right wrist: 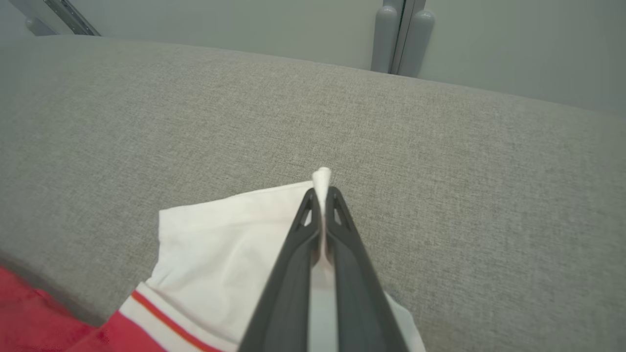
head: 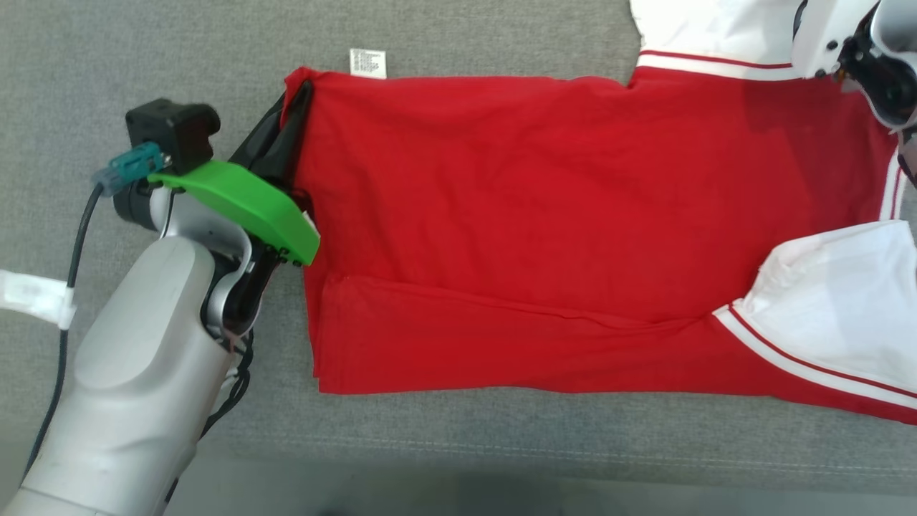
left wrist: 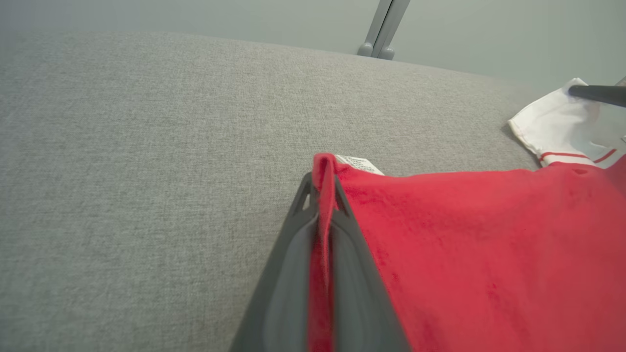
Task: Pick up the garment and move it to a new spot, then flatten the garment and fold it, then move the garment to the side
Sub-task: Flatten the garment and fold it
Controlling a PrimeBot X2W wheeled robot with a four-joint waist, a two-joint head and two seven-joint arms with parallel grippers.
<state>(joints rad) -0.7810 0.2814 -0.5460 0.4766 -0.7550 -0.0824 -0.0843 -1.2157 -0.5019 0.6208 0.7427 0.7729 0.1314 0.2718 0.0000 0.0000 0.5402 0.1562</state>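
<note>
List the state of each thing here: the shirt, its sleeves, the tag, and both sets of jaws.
Garment, spread flat on the grey surface, near long edge apparently folded over.
Care label, sticking out past the far edge.
Near sleeve, lying over the red body.
Far sleeve, tip pinched.
Left jaws, shut on the red hem corner.
Right jaws, shut on the far sleeve's tip.

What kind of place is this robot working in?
Likely an indoor test room for folding: a red shirt with white sleeves on a grey woven-fabric surface, a plain pale wall and grey metal post behind.
</note>
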